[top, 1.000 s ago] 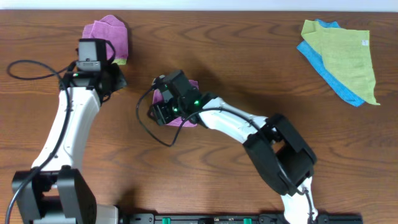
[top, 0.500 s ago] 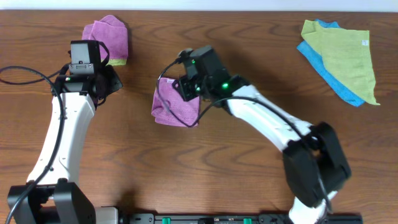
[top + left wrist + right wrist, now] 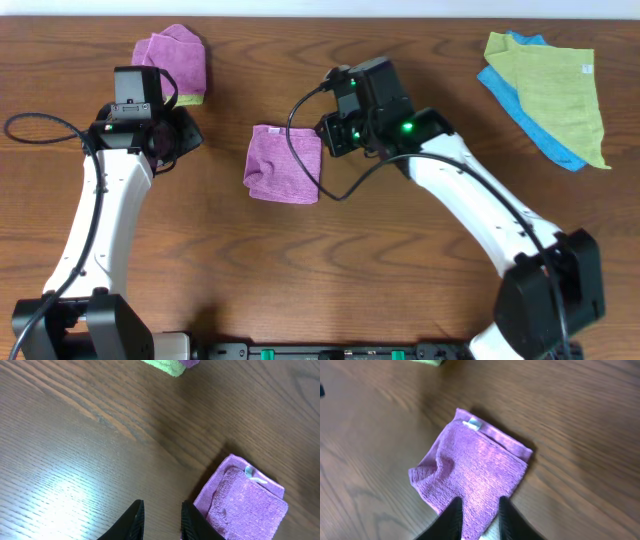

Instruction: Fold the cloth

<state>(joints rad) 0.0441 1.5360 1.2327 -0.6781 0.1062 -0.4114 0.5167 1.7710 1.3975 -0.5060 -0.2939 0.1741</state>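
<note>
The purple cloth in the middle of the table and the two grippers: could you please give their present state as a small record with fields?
cloth: lilac cloth, folded into a small rough square, lying flat on the table
tag: white tag showing at one edge
left gripper: open, empty, apart from the cloth
right gripper: open, empty, raised just to the right of the cloth, not gripping it
other cloths: purple wad at the far left corner; yellow-green cloth lying over a blue cloth at the far right
</note>
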